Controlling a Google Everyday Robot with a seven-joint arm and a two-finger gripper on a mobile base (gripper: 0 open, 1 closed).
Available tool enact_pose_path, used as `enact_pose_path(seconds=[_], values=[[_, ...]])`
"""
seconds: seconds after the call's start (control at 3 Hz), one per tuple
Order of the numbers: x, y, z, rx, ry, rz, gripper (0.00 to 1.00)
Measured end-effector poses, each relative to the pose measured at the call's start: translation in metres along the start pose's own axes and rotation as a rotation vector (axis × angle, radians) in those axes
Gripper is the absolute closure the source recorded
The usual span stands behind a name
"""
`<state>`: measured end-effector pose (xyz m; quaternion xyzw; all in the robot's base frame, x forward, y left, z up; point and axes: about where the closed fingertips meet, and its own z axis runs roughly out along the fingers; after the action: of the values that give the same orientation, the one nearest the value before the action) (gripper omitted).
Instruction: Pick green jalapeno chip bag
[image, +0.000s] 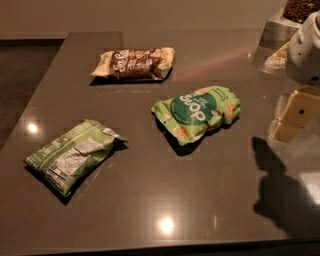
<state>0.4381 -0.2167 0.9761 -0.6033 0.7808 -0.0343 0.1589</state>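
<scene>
The green jalapeno chip bag lies flat at the table's front left, a crinkled light-green bag showing its back with a white nutrition label. My gripper hangs at the right edge of the view, above the table, under the white arm housing. It is far to the right of the jalapeno bag, with the whole width of the table between them, and holds nothing that I can see. Its shadow falls on the table at the front right.
A brighter green bag with a dark green circle lies mid-table, between gripper and jalapeno bag. A brown-and-cream snack bag lies at the back. A metallic container stands at the back right. The dark grey table ends close at the front.
</scene>
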Motion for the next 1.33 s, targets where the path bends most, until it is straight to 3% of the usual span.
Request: enact_pose_path(seconds=[0.67, 1.0, 1.33], values=[[-0.011, 0.002, 0.002, -0.019, -0.034, -0.02, 0.0], [-0.059, 0.01, 0.012, -0.069, -0.153, -0.088, 0.0], [-0.096, 0.015, 0.018, -0.097, -0.221, -0.14, 0.0]])
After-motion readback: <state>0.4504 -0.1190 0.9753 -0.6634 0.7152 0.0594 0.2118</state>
